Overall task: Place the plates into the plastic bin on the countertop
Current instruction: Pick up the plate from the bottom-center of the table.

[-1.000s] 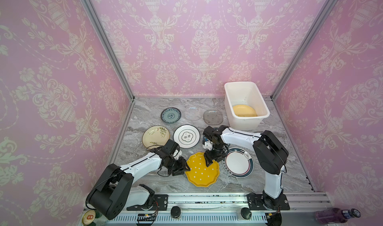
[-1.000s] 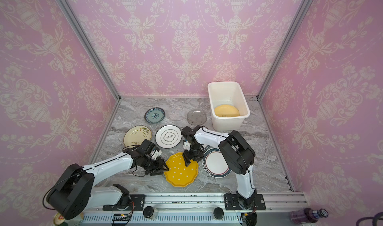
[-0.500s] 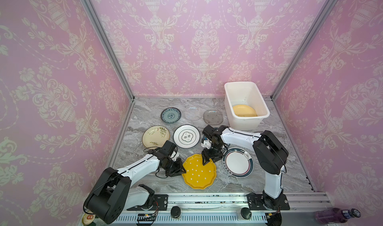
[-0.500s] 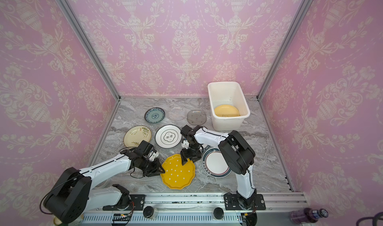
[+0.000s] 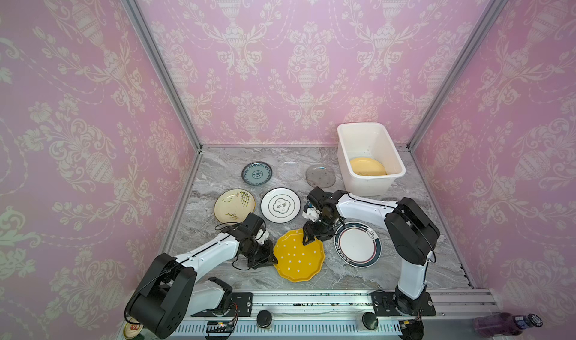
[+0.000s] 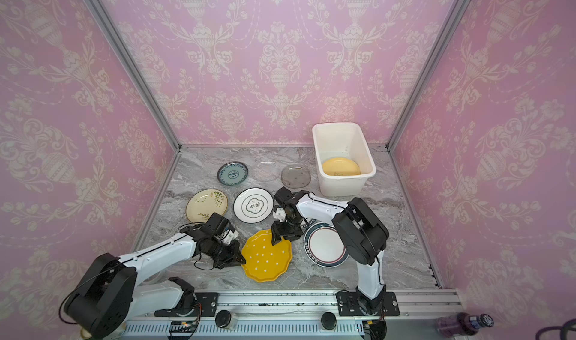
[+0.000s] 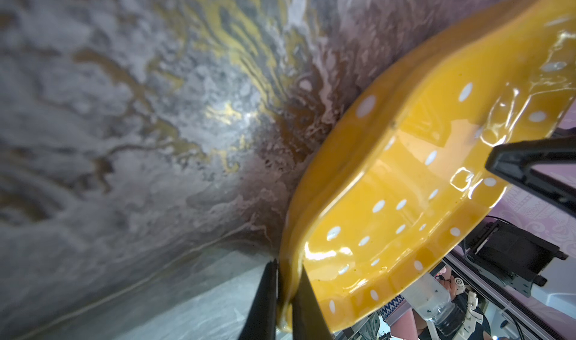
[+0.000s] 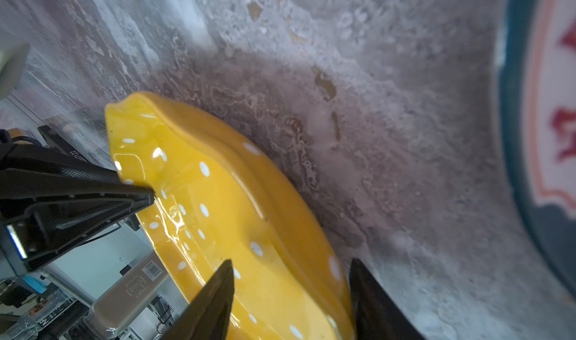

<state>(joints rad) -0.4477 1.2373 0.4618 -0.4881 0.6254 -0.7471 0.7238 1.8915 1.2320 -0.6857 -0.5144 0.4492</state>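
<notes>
Securing the orange plate (image 5: 299, 256) is the current step; it lies on the countertop (image 5: 349, 277), well apart from the plastic bin (image 5: 367, 185); left gripper (image 5: 271, 259) clamps its rim; right gripper (image 5: 312, 238) straddles the opposite rim, jaws apart, empty; next: close, lift level.

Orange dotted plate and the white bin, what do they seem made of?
Orange dotted plate: probably glazed ceramic, glossy, given the sharp highlights and thick scalloped rim. White bin: likely plastic, smooth and dull, with thin walls and a rolled rim.
</notes>
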